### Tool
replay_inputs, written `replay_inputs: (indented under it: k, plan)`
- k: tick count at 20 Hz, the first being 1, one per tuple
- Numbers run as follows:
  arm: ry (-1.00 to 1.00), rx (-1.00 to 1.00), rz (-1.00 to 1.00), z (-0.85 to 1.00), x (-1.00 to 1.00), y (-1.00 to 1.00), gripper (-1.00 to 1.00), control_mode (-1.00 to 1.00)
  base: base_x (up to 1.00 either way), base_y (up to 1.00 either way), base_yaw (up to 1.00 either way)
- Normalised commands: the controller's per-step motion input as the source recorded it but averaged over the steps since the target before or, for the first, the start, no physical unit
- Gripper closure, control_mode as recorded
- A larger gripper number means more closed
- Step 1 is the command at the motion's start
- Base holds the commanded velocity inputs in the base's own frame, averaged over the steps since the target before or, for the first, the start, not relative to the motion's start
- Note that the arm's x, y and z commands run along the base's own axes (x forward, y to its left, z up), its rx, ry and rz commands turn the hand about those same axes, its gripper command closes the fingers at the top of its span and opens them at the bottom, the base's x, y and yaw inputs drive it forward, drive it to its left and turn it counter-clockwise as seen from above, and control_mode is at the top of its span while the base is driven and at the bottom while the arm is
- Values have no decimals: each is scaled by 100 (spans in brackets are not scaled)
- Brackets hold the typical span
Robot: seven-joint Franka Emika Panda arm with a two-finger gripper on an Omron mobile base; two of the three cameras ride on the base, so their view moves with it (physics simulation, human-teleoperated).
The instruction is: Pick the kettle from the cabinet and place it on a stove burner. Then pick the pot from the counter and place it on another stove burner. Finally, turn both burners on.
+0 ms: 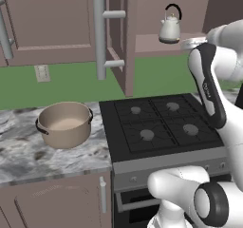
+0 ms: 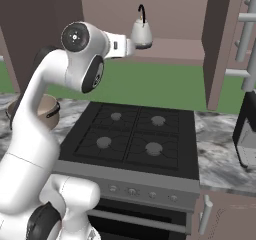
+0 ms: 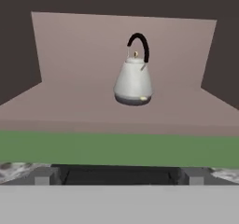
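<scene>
I'm on step one: the kettle (image 3: 134, 82) stands on the cabinet (image 3: 70, 97) shelf straight ahead of my hand (image 3: 119, 178), fingers spread, empty. Next I reach forward for its handle.

Kettle (image 3: 133, 83) in cabinet (image 1: 156, 44) (above cooktop (image 1: 161, 122)); pot (image 1: 65, 124) on counter (image 1: 28, 156) left.

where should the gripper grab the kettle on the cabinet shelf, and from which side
Probably the thin black arched handle over the lid of the kettle. Come straight in from the open cabinet front. The kettle stands upright, its handle is the one narrow part, and the sloping body looks likely to slip.
</scene>
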Motion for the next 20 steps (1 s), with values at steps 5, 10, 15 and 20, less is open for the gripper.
replay_inputs:
  k: [5,10,15,20]
  plan:
    - [-8,0,0,33,1,-13,-100,-100,0,0,0]
    - [-8,0,0,31,3,-5,-100,-100,0,0,0]
    - [-5,0,0,16,9,-1,-100,-100,0,0,0]
    - [-4,0,-1,2,10,0,-100,-100,0,0,0]
